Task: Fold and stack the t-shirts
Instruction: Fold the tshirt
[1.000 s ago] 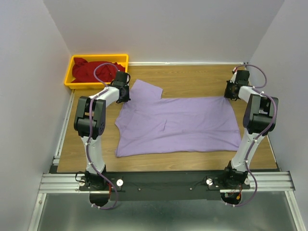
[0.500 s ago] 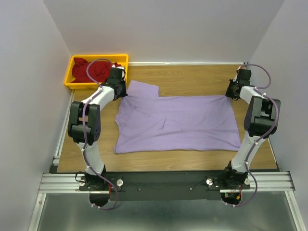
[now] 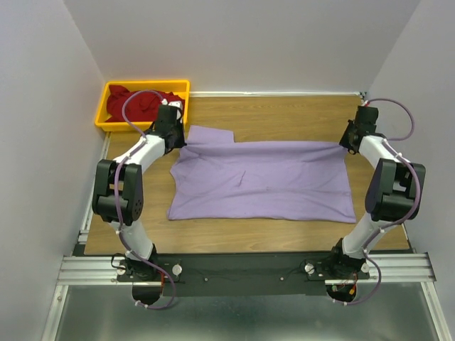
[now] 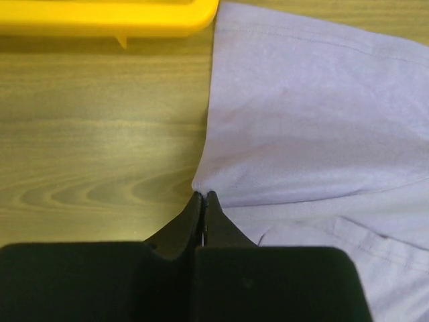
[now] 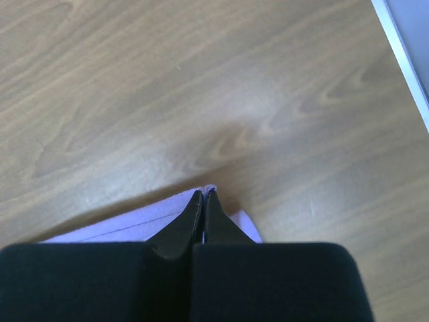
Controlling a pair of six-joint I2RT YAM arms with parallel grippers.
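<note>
A lilac t-shirt point(image 3: 263, 181) lies spread on the wooden table with its far edge held up by both grippers. My left gripper point(image 3: 175, 136) is shut on the shirt's far left edge; in the left wrist view the gripper point(image 4: 203, 195) pinches the lilac cloth point(image 4: 315, 114) between closed tips. My right gripper point(image 3: 348, 143) is shut on the shirt's far right corner; in the right wrist view the gripper point(image 5: 203, 193) holds a small fold of the cloth point(image 5: 134, 228) just above the wood. A red t-shirt point(image 3: 135, 104) lies crumpled in the yellow bin point(image 3: 102, 112) at the far left.
The yellow bin's rim point(image 4: 100, 17) is close beyond my left gripper. The white wall edge point(image 5: 402, 54) runs along the table's right side near my right gripper. Bare wood point(image 3: 284, 114) lies beyond the shirt.
Both grippers have moved outward, left arm to the left and right arm to the right, pulling the shirt's far edge taut. The left sleeve has flattened.
</note>
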